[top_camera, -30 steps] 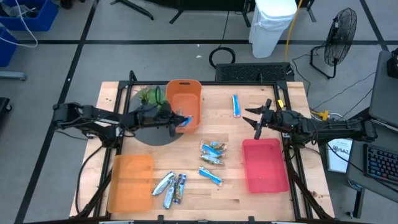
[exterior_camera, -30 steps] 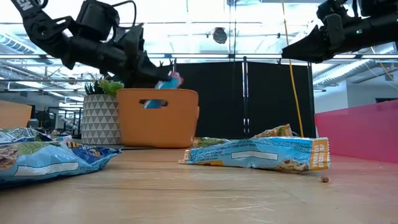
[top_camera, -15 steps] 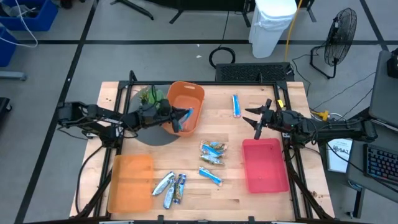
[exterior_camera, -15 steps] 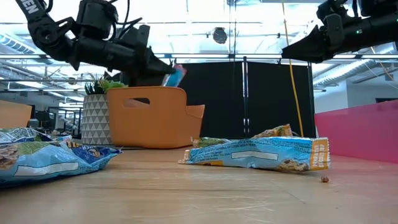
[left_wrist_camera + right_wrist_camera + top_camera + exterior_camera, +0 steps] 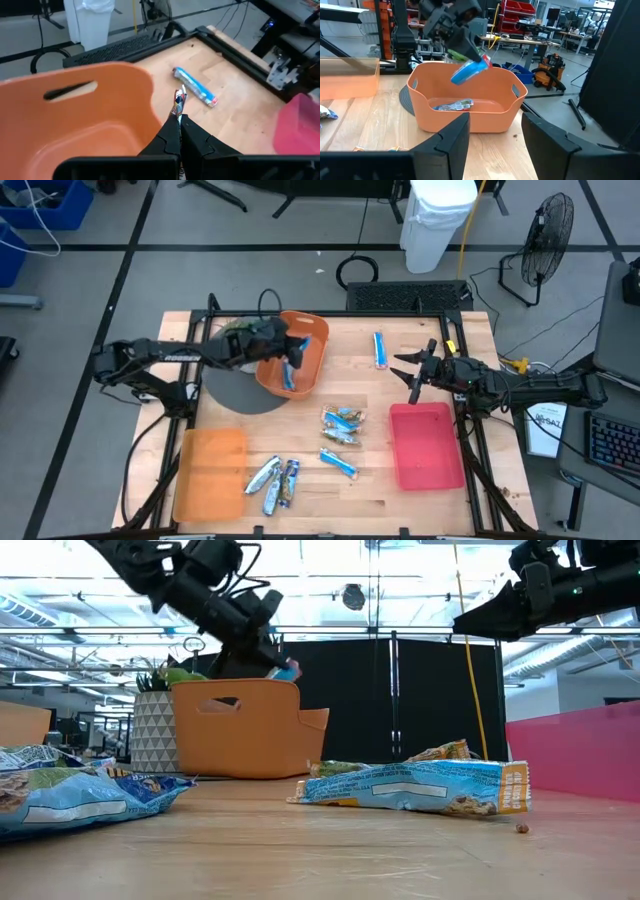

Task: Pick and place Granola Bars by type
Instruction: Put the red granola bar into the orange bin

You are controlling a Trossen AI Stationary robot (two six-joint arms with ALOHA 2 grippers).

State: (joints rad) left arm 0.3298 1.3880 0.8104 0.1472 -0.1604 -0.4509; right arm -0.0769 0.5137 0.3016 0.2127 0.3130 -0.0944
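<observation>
Left end effector (image 5: 456, 31) is clenched on a blue bar (image 5: 469, 71), holding it over the orange bin (image 5: 313, 363) where one bar (image 5: 452, 105) already lies, apparently ready to drop it with its kind. Other bars (image 5: 343, 427) wait mid-surface (image 5: 420, 330) between a pink tray (image 5: 425, 445) and an orange tray (image 5: 208, 472). Right end effector (image 5: 408, 373) hangs released above the pink tray.
</observation>
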